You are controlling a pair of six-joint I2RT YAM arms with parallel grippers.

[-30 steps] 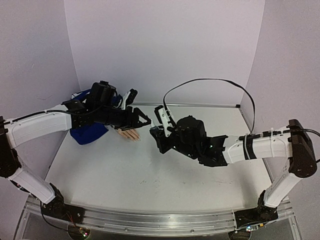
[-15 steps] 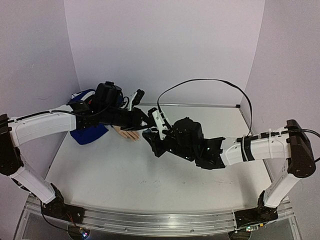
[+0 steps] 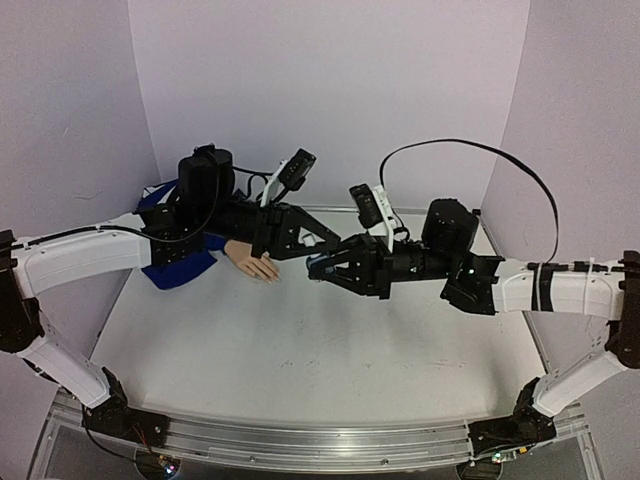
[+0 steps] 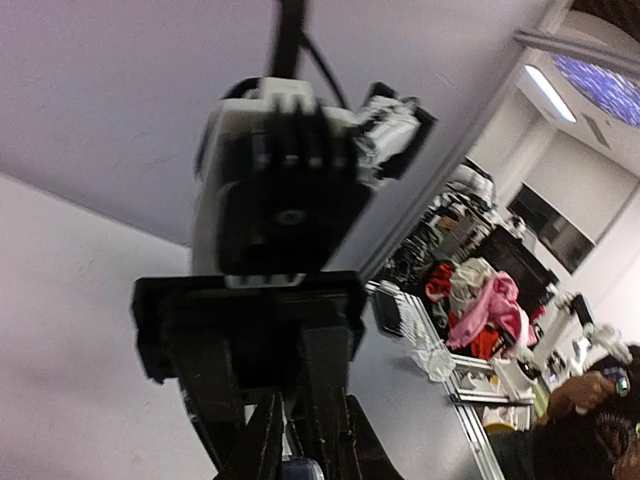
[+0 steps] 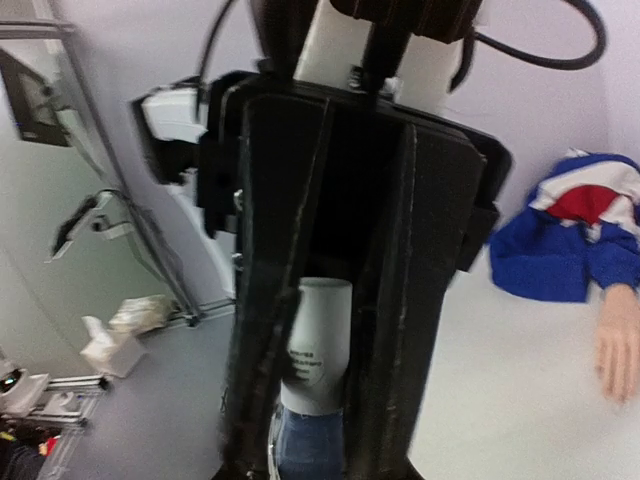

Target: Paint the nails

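Note:
A small bottle (image 3: 316, 264) with a white cap and blue base is held in the air above the table's middle. My right gripper (image 3: 320, 268) is shut on it; the right wrist view shows the bottle (image 5: 318, 360) upright between the right gripper's (image 5: 335, 330) dark fingers. My left gripper (image 3: 326, 246) meets it from the left. Its fingers (image 4: 262, 440) stand close together with a white sliver between them and the blue base (image 4: 300, 470) below. The peach mannequin hand (image 3: 256, 265) lies flat, sticking out of its blue, red and white sleeve (image 3: 175, 268). It also shows in the right wrist view (image 5: 620, 340). Its nails are too small to make out.
The grey table (image 3: 300, 360) has white walls at the back and both sides. A metal rail (image 3: 300, 440) runs along the front edge. The right arm's black cable (image 3: 460, 150) loops high over the table.
Both grippers have risen and shifted right. The right arm was already in the air over the table. The two grippers, apart a second ago, now meet at the bottle.

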